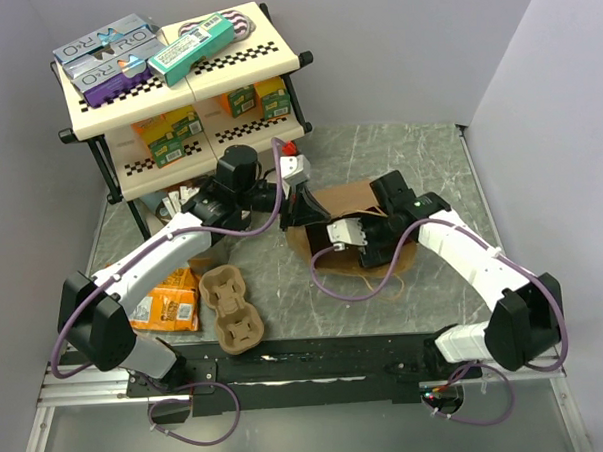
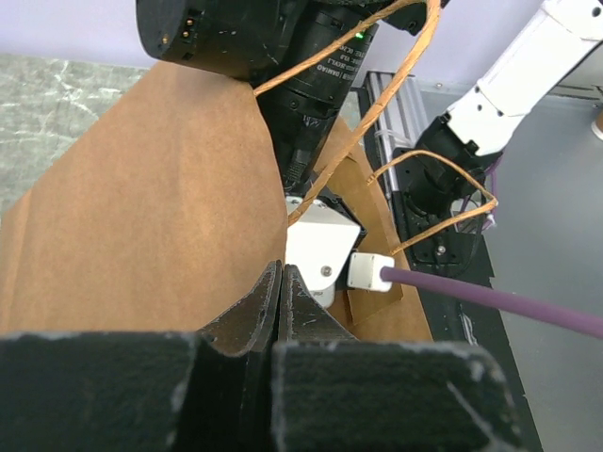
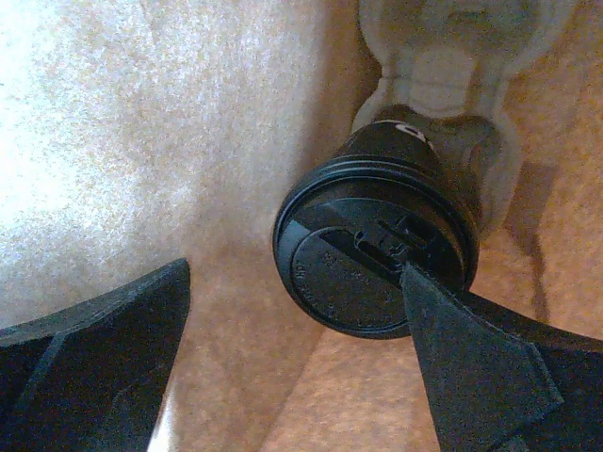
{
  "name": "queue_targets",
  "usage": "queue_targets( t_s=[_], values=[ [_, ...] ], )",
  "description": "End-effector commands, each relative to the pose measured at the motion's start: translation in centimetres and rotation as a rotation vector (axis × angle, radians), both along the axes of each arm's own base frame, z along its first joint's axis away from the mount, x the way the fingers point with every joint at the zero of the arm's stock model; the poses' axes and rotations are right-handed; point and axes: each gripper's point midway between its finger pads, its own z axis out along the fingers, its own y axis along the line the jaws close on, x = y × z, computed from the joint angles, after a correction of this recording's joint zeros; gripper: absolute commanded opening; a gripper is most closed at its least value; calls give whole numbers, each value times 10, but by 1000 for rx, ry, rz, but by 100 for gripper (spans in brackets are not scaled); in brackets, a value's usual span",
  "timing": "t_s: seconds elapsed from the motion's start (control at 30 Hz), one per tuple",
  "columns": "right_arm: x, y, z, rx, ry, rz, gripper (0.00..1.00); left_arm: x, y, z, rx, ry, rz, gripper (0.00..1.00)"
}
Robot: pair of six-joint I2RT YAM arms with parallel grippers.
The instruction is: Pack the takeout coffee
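Right gripper (image 3: 294, 273): jaws stood spread wide inside the paper bag (image 3: 141, 113). Coffee cup (image 3: 391, 155) lay just ahead between them, black lid (image 3: 344, 282) toward the wrist. Left gripper (image 2: 281, 273): pinched the bag's edge.

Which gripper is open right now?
The right gripper, jaws spread wide inside the paper bag beside the black-lidded takeout coffee. The left gripper is pinched shut on the bag's edge.

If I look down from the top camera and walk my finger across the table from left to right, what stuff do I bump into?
orange snack packet → brown cup tray → paper bag
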Motion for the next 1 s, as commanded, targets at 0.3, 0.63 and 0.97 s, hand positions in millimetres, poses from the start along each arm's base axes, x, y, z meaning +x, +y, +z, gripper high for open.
queue_targets(
  t_s=[0.3, 0.63, 0.97],
  values=[
    [5, 9, 20, 62, -5, -30, 68, -18, 1, 25, -64, -67, -77, 1],
    [-7, 5, 39, 77, -61, -49, 63, -14, 1, 16, -38, -93, -66, 1],
    [-26, 8, 34, 81, 25, 8, 91, -18, -1, 15, -25, -131, -79, 1]
  ],
)
